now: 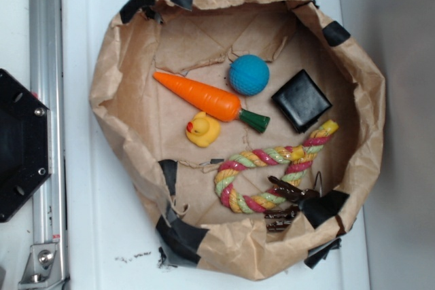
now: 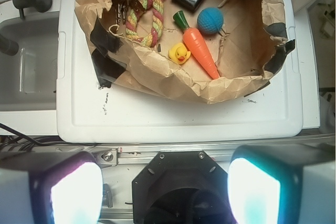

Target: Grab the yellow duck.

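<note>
The yellow duck (image 1: 202,129) sits on the floor of a brown paper bin (image 1: 122,52), just below the orange carrot toy (image 1: 204,97). In the wrist view the yellow duck (image 2: 180,53) lies next to the carrot toy (image 2: 201,52), close to the bin's near wall (image 2: 173,80). My gripper (image 2: 165,187) hangs high over the robot's black base (image 2: 181,182), well short of the bin. Its two fingers (image 2: 73,192) stand wide apart with nothing between them. The exterior view does not show the gripper.
The bin also holds a blue ball (image 1: 249,75), a black square box (image 1: 302,100), a multicoloured rope (image 1: 272,168) and dark binder clips (image 1: 289,202). The bin rests on a white lid (image 2: 178,119). A metal rail (image 1: 47,127) and black base (image 1: 20,144) lie to the left.
</note>
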{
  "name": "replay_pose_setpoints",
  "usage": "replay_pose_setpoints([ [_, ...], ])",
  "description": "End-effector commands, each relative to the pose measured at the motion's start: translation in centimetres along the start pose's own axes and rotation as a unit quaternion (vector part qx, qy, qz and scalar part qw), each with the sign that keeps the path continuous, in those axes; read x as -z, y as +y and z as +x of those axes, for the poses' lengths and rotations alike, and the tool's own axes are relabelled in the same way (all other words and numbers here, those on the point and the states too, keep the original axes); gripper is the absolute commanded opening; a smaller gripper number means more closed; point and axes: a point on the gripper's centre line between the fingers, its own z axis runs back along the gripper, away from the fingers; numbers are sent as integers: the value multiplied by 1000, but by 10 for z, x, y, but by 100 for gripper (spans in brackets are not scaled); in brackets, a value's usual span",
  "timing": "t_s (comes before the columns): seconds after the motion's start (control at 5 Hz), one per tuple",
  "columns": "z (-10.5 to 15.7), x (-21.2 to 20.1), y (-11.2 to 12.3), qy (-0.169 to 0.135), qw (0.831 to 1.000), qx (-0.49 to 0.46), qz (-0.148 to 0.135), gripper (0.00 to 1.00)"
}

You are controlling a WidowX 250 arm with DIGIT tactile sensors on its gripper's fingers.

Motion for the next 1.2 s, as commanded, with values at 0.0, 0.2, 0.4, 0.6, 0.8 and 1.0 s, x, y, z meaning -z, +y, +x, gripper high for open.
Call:
replay_pose_setpoints([
  [0.0, 0, 0, 0, 0, 1000, 0, 0, 100],
  [0.2, 50, 8, 8, -60, 996, -69, 17, 100],
  [0.4, 79, 31, 20, -74, 982, -173, 1, 100],
  [0.6, 91, 68, 32, -52, 962, -268, 11, 100],
  [0.8, 96, 116, 47, -52, 959, -278, -10, 100],
  [1.0, 96, 135, 55, -46, 966, -254, -12, 100],
])
